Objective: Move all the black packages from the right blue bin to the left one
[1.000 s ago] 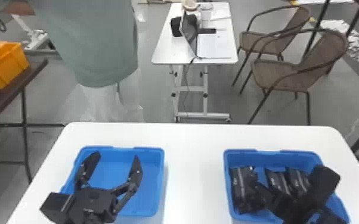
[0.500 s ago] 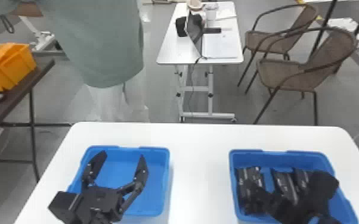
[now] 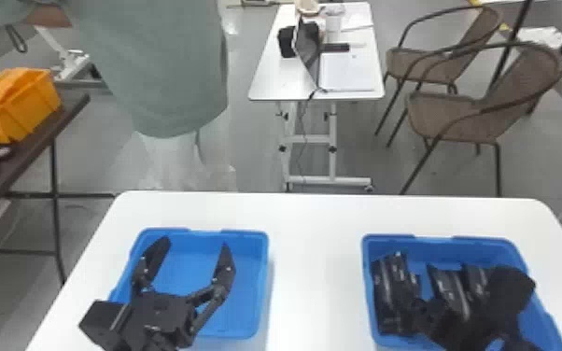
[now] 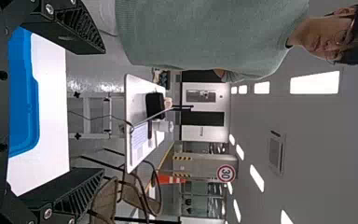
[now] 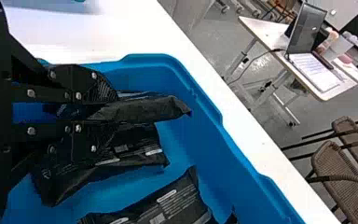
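L gripper (image 3: 195, 243) over L bin (image 3: 262, 280), lower L of head view, jaws wide apart. R gripper (image 3: 417, 308) at R bin (image 3: 434, 247), lower R, jaws clamped on blk pkg (image 5: 142, 109); other pkgs (image 3: 450, 285) in R bin.

black packages (image 3: 389, 291) | creased, pale print | one pinched, others lying | inside right blue bin (image 3: 434, 247)
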`<state>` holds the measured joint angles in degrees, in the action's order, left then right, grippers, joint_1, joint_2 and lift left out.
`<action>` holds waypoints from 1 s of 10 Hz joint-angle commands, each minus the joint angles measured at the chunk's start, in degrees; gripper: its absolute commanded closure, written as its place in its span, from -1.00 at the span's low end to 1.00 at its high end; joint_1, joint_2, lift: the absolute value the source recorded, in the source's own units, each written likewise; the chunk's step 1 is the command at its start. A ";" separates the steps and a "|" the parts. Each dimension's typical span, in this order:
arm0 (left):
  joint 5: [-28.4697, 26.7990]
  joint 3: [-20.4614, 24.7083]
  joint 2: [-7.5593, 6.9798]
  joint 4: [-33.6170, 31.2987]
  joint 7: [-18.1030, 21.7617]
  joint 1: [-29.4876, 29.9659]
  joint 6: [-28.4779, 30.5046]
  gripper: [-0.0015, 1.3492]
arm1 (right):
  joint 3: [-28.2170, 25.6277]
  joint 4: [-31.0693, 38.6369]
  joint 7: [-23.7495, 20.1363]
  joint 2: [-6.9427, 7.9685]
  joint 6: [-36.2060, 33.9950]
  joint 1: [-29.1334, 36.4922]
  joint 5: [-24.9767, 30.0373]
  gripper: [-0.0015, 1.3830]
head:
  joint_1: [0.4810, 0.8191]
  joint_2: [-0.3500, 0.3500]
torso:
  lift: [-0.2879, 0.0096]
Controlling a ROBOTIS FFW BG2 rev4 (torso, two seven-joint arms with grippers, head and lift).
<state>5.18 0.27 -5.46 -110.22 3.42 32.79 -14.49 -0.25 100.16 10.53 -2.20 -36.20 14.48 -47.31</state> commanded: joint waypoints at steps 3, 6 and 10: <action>0.10 0.00 0.01 0.18 0.01 0.00 -0.28 -0.82 | -0.02 2.67 -1.30 -1.31 -0.36 1.70 -3.49 0.63 | 0.27 0.35 | 0.66; 0.18 0.35 1.77 -0.17 -0.17 -0.62 1.65 -0.82 | -3.53 11.29 -6.22 -4.65 -6.69 3.45 -8.23 0.63 | 0.27 0.37 | 0.66; 9.59 0.26 2.47 -2.01 -0.34 -4.66 9.30 -0.83 | -2.57 4.08 -34.43 -4.83 -11.61 -9.03 0.64 0.63 | 0.27 0.45 | 0.66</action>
<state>12.89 0.75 -2.60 -111.77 3.06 28.86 -7.12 -3.90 107.09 -23.39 -7.00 -48.14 8.06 -49.35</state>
